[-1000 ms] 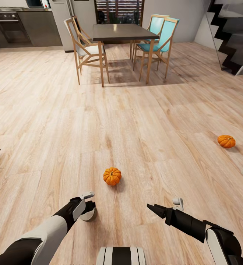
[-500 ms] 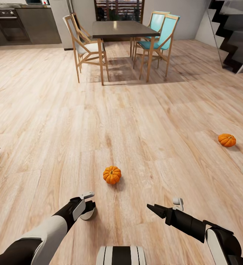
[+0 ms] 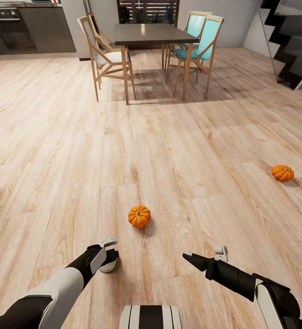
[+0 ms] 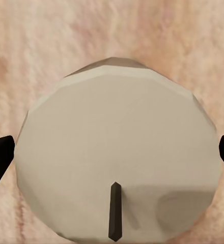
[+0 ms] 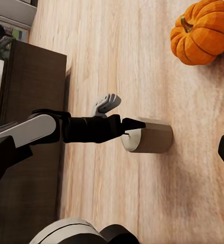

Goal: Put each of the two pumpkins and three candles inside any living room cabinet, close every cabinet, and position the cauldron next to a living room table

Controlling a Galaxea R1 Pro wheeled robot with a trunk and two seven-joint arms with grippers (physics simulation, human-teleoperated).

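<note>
Though tool (image 3: 109, 261) half hidden, candle (image 4: 117, 152) gripped

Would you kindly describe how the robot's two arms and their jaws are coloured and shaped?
Both arms have glossy white rounded upper shells and matte black forearms tapering toward the wrist. Each carries a small pale grey-white fitting near the wrist. The left gripper and right gripper end in black, narrow, pointed jaws. No loose cables or markings are visible.
</note>
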